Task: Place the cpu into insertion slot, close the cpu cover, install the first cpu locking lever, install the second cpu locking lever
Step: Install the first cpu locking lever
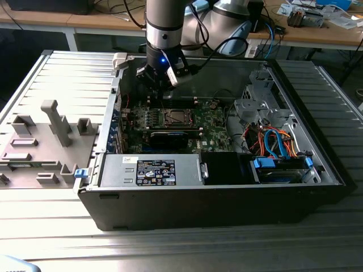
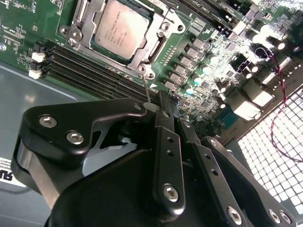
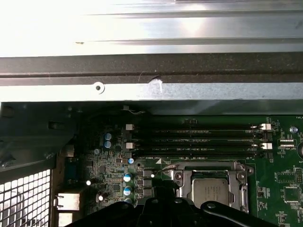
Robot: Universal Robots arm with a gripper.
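The cpu (image 2: 120, 28) lies flat in the insertion slot (image 1: 176, 118) on the green motherboard, its silvery top facing up; the first wrist view has the cpu (image 3: 213, 191) too. The cpu cover (image 2: 85, 19) is down around it as a silver frame. My gripper (image 2: 166, 105) hangs just above the board beside the socket's corner, fingers together with nothing visibly between them. A thin metal lever rod (image 2: 146, 85) runs from the socket corner toward the fingertips; whether it touches them is unclear. In the exterior view the gripper (image 1: 164, 90) sits over the board's far edge.
Black memory slots (image 2: 90, 71) run alongside the socket. The case's metal wall (image 3: 142, 90) stands close behind the board. A power supply (image 1: 153, 170) and a drive cage with cables (image 1: 278, 147) fill the case's near side. A grey fixture (image 1: 51, 130) lies outside.
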